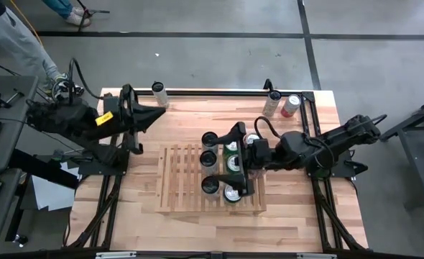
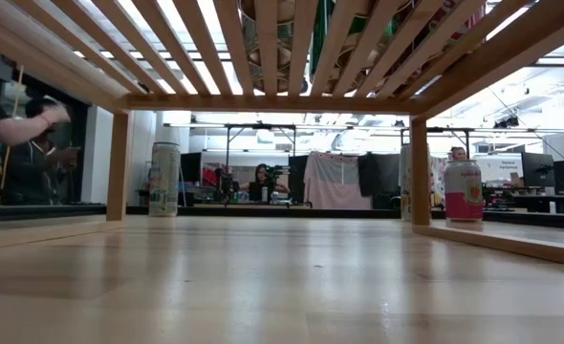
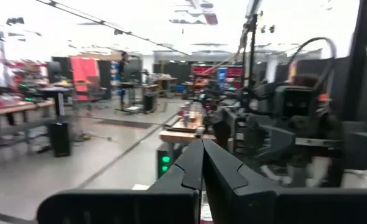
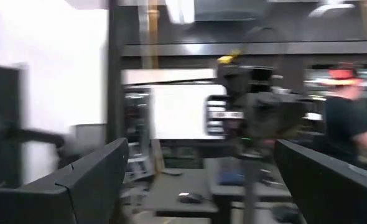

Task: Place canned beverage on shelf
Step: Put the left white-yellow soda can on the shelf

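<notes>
Plainly the right gripper (image 1: pixel 213 162) moves high above the shelf (image 1: pixel 176 180) and several cans (image 1: pixel 233 163); the step in hand looks like moving through the air towards the next can, so it should move slowly and level, keeping clear of the neighbours; its jaws stand wide in the right wrist view, with nothing between them, though from above a hold is hard to rule out; three more cans (image 1: pixel 289 105) wait at the far edge of the surface (image 1: pixel 298 201); the left gripper (image 1: pixel 158 114) moves high over the left side, jaws closed together.
</notes>
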